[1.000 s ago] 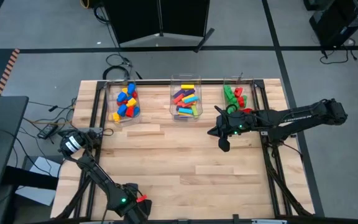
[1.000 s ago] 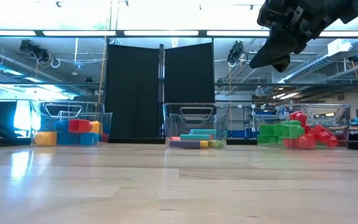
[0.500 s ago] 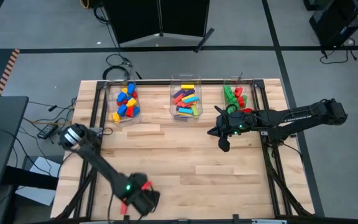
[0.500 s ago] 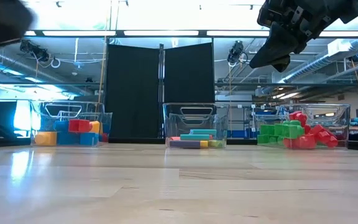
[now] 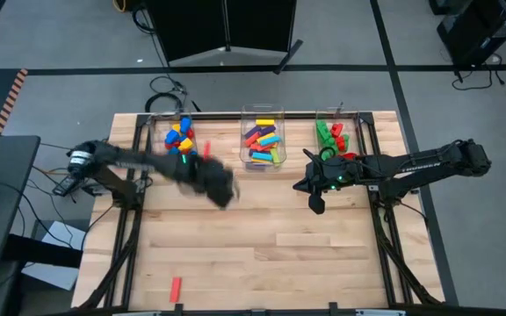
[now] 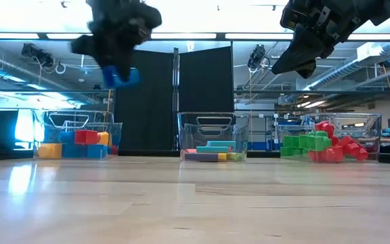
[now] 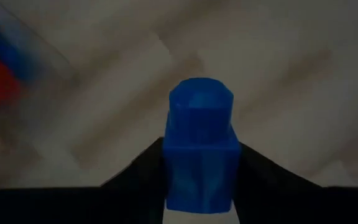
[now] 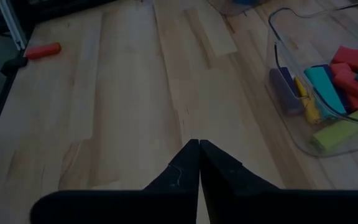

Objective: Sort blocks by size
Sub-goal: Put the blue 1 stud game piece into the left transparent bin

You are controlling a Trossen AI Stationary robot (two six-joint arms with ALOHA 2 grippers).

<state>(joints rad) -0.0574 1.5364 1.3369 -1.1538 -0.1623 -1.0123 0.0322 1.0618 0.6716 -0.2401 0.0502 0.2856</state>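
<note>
My left gripper (image 5: 222,191) hangs above the table in front of the left clear bin (image 5: 158,154), shut on a blue block (image 7: 201,143), which the low view shows high above the wood (image 6: 120,76). A red block (image 5: 176,287) lies flat on the table by the near edge. The three bins along the far edge hold sorted blocks: chunky ones (image 5: 178,143), long ones (image 5: 263,139), and green and red ones (image 5: 330,136). My right gripper (image 5: 316,204) waits shut in the air in front of the right bin. My left gripper pinches the blue block between its two fingers (image 7: 148,168), one on each of two opposite sides (image 7: 174,174). The fingers point steeply down. The block's studded end (image 7: 201,96) sticks out past the fingertips, and the block is lifted clear of the table.
Bare wood lies between the bins and the near edge. Black frame rails (image 5: 134,158) run along the table's left and right sides. My right arm (image 5: 411,167) reaches in from the right.
My left gripper has swung from the table's near left corner up and toward the far edge, ending in front of the left bin, and has turned about as it went. The blue block has gone up with it. The red block now shows where the gripper was.
</note>
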